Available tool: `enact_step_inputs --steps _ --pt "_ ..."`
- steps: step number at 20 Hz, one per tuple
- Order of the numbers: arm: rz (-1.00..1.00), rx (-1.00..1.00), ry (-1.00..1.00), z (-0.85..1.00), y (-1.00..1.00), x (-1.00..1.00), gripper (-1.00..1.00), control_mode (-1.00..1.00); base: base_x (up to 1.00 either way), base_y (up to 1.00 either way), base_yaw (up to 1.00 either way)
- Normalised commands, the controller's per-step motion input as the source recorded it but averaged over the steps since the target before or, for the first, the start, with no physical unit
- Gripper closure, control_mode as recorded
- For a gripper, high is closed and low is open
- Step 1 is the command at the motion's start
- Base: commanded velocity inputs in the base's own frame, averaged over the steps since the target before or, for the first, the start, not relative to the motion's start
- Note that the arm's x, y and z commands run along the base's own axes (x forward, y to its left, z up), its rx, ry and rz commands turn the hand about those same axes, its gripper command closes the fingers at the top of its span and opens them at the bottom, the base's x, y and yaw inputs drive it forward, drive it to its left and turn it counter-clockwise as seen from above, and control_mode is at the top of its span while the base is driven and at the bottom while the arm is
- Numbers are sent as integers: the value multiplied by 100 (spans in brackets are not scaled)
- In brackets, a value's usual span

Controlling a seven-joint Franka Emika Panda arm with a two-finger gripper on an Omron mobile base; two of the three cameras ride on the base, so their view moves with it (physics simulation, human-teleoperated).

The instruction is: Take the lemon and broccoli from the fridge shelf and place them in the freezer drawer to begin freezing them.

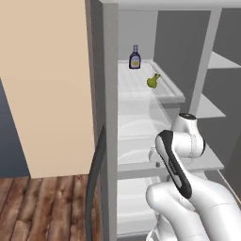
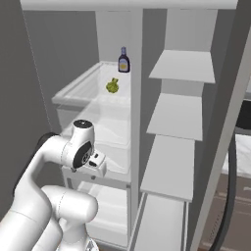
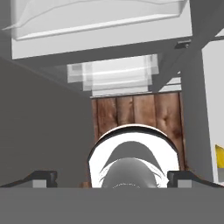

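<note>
From the left base view I see my arm folded low in front of the open fridge, elbow up and the hand tucked down toward the lower compartments — I read that as a posture kept clear of the shelves, not a reach. Above it, on the fridge shelf, the broccoli lies well apart from the arm: a small green floret with a bumpy head and a paler stalk pointing up and away. Behind it, near the back wall, stands a dark bottle with a yellow label. I cannot make out the lemon here.

In the right base view the same broccoli sits near the middle of the ribbed whitish shelf, the bottle behind it at the back edge. Below hang the clear curved-front bins, and my wrist is level with them, so the broccoli is still out of reach from this pose.

The hand view looks down and back past the robot at wood flooring, with a clear bin above. The gripper has its fingertips spread to either edge — wide open, holding nothing. I judge the freezer drawer is not identifiable from these views.
</note>
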Motion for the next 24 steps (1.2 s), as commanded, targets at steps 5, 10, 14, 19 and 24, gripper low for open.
enact_step_inputs --steps 5,10,14,19,24 --pt "0 -5 -34 98 0 50 -100 -100 0 0 0" --pt "0 -7 -42 100 0 24 -100 -100 0 0 0" --pt "0 -7 -46 88 0 9 -100 -100 0 0 0" --pt "0 -6 -47 69 0 9 -100 -100 0 0 0" --pt "0 -1 -40 73 0 22 -100 -100 0 0 0"
